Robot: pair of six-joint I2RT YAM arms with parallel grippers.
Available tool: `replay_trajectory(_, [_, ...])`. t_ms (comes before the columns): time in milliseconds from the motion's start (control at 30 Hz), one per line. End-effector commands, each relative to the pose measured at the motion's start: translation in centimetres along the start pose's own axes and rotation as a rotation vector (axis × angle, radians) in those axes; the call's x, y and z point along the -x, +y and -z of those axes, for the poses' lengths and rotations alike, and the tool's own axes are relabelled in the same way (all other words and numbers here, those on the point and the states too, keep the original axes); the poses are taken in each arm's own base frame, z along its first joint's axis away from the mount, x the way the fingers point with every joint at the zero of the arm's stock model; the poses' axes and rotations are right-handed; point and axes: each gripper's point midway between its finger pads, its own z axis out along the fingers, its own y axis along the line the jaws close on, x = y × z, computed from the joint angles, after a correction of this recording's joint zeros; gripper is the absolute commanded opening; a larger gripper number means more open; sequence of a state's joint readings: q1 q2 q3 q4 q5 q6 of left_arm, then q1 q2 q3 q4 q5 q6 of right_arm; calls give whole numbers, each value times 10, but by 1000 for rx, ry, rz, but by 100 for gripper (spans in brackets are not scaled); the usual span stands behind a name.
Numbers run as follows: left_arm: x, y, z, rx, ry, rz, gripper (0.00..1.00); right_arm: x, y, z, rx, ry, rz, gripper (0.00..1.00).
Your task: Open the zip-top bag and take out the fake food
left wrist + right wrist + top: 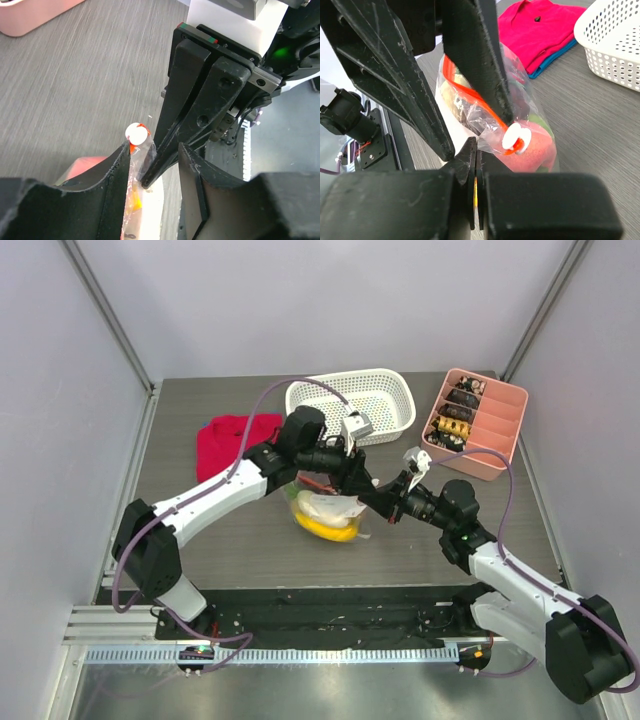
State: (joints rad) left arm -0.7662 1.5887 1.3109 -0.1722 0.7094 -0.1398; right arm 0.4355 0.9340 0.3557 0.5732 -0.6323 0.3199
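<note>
The zip-top bag (328,512) hangs at mid-table between both grippers, with a yellow banana (325,530) in its bottom. My right gripper (476,145) is shut on the bag's top edge (490,132), next to the white slider (512,137) on the orange-red zipper strip (470,92). A pink-red fruit (537,150) shows inside. My left gripper (154,150) is open. Its fingers (107,190) straddle the bag's film (135,185) and the tip of the right gripper (147,182). The slider (136,133) sits just above the left finger.
A white perforated basket (355,405) stands at the back centre. A pink divided tray (478,420) with dark brown pieces is at the back right. A folded red cloth (230,440) lies at the back left, near the bag.
</note>
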Motion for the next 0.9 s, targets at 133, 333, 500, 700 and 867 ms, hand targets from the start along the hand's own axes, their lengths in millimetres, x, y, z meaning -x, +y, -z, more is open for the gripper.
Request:
replay_trajectory(133, [30,7,9,43,-54,-55,50,33,20,-3,88,-64,102,1])
replay_trajectory(333, [34,16,8,-18,-38,34,63,34,24,-2,113,-67,110,2])
replay_trajectory(500, [16,9,0,-113,23,57,57,36,28,-2,135,-70,116,1])
replay_trajectory(700, [13,-5,2,-196,17,43,51,35,28,-3,140,-69,111,1])
replay_trajectory(867, [12,-7,1,-216,14,42,49,35,27,-3,137,-73,113,1])
